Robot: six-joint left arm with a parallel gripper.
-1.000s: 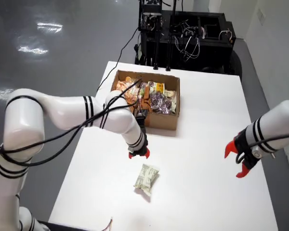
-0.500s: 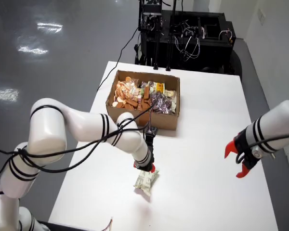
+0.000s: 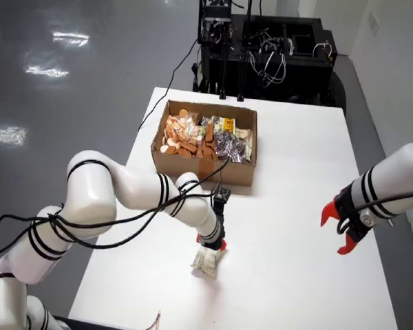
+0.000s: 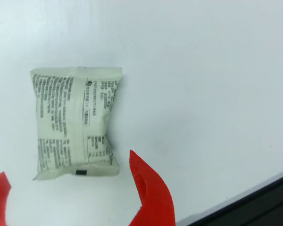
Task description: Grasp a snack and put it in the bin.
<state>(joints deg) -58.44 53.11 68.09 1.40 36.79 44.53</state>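
The step in hand is the approach to the grasp: the hand (image 3: 211,245) is poised over the snack packet (image 4: 74,123), which lies flat on the white bench (image 3: 296,172), well short of the cardboard bin (image 3: 205,162); the hand is released, its red fingertips (image 4: 148,188) spread wide to either side of the packet's lower end, holding nothing; contact cannot be confirmed. Next, judged: lower, clench, lift, carry to the bin.

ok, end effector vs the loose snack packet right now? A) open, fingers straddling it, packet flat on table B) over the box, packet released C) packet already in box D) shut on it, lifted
A: the wrist view shows the end effector open, red fingers either side of the snack packet, which lies flat on the white table.
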